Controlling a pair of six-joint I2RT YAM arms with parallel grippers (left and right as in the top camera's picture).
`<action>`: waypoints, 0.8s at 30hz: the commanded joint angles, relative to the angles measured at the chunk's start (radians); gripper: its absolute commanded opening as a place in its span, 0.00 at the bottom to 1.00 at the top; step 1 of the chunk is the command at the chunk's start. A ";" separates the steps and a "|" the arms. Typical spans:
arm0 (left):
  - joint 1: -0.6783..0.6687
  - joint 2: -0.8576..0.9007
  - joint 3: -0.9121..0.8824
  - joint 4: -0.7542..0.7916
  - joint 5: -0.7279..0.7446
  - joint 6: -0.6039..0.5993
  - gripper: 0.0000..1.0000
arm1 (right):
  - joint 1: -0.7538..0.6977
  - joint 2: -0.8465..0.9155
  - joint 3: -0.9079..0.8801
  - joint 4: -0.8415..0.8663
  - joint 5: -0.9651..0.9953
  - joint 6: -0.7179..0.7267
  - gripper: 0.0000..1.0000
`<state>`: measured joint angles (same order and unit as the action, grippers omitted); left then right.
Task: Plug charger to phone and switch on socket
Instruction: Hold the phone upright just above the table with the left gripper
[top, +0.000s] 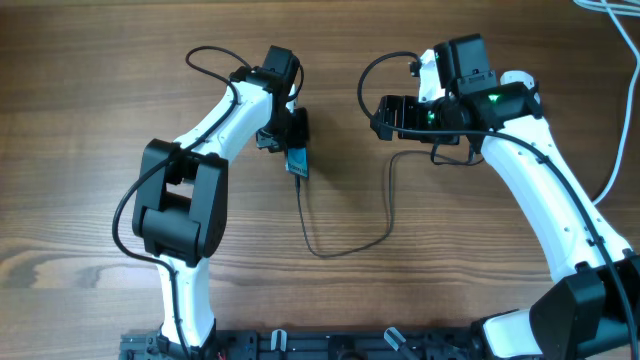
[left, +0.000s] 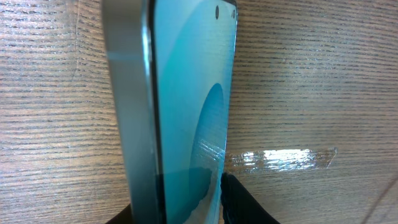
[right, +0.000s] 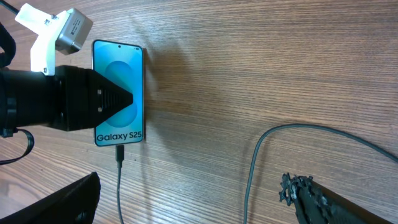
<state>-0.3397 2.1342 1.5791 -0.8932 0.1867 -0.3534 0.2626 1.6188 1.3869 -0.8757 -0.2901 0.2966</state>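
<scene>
On the wooden counter (top: 100, 150), the left gripper (top: 293, 145) squeezes the phone (top: 298, 163) near the middle. The charger (top: 345, 247) is plugged into its near end. The right gripper (top: 383, 117) is wide open and empty.

One phone (top: 298, 162), one charger cable (top: 340, 245), two arms (top: 215, 125) (top: 540, 190), perhaps one white cord (top: 603, 9)
</scene>
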 joint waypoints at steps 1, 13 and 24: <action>-0.005 0.007 -0.004 0.002 -0.002 0.006 0.31 | -0.005 0.012 -0.006 0.003 0.013 -0.005 1.00; -0.005 0.007 -0.004 -0.001 -0.002 0.006 0.34 | -0.005 0.012 -0.006 0.003 0.013 -0.005 1.00; -0.005 0.007 -0.004 -0.006 -0.002 0.006 0.38 | -0.005 0.012 -0.006 0.003 0.013 -0.006 1.00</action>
<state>-0.3397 2.1342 1.5791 -0.8948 0.1867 -0.3534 0.2626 1.6188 1.3869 -0.8753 -0.2901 0.2966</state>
